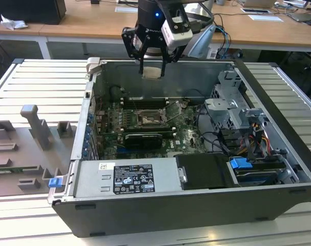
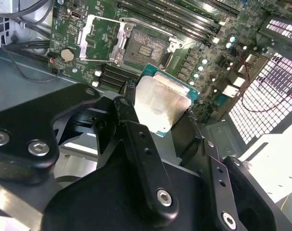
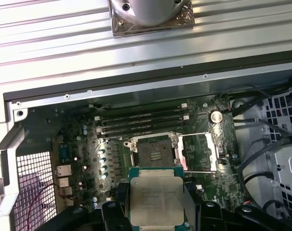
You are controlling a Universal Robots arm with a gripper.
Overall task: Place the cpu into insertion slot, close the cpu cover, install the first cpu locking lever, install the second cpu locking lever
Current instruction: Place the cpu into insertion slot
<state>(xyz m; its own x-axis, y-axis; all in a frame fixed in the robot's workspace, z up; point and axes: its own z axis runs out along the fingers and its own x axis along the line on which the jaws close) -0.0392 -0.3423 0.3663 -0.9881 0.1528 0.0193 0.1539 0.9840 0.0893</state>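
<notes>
One cpu (image 1: 152, 72) is pinched between the two fingers of the end effector (image 1: 152, 75), which is clamped onto opposite edges of the chip. It hangs above the open computer case (image 1: 145, 225), up near the far wall as the exterior view sees it. The chip is in the air, well clear of the motherboard (image 3: 78, 159). Its pale metal top faces the camera in both wrist views, with a thin green border peeking out around it. Down on the board the insertion slot (image 3: 155, 155) sits bare, a dark square with a patch of contacts in the middle and nothing in it yet. The cpu cover (image 3: 198, 151) is swung open to one side of the socket, a silvery frame with an open window. I can't tell how steeply it's standing. Just beside the socket is a bank of long memory slots (image 3: 141, 120), and a coin cell (image 3: 215, 115) is near the cover's far corner. At the near end of the case there's a power supply (image 1: 127, 177) with a large black label on top. The case sits on a slatted metal tabletop (image 1: 22, 77), and a grey fixture (image 1: 35, 128) with upright blocks lies on the exterior view's left.
</notes>
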